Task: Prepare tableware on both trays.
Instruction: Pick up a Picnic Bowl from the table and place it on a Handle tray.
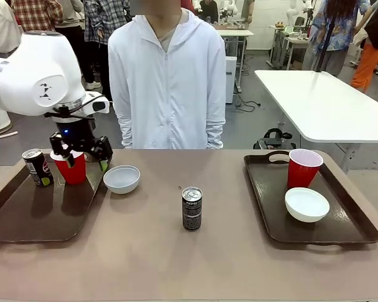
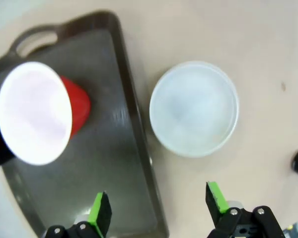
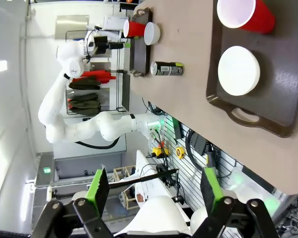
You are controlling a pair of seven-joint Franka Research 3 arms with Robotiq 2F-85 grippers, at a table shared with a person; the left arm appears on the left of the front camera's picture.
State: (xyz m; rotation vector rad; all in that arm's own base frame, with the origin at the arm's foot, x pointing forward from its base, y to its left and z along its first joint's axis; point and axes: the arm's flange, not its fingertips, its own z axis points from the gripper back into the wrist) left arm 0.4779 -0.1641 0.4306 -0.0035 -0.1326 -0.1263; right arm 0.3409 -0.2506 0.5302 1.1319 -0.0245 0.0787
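The left tray (image 1: 25,220) carries a slim dark can (image 1: 38,167) and a red cup (image 1: 71,167). My left gripper (image 1: 80,153) hovers open above, in front and to the right of that cup, holding nothing. In the left wrist view its fingers (image 2: 100,210) straddle the tray's right rim (image 2: 139,148), with the cup (image 2: 35,111) on one side and a white bowl (image 2: 193,108) on the bare table. That bowl (image 1: 121,178) sits just right of the tray. A second can (image 1: 191,208) stands mid-table. The right tray (image 1: 340,234) holds a red cup (image 1: 303,167) and a bowl (image 1: 307,204). My right gripper (image 3: 154,191) is open, high up, off to the side of the right tray (image 3: 283,99).
A person in a white jacket (image 1: 167,82) stands at the far edge, between the trays, with no hands over the table. Bare tabletop (image 1: 176,264) lies in front of the middle can. Another white table (image 1: 327,104) stands behind on the right.
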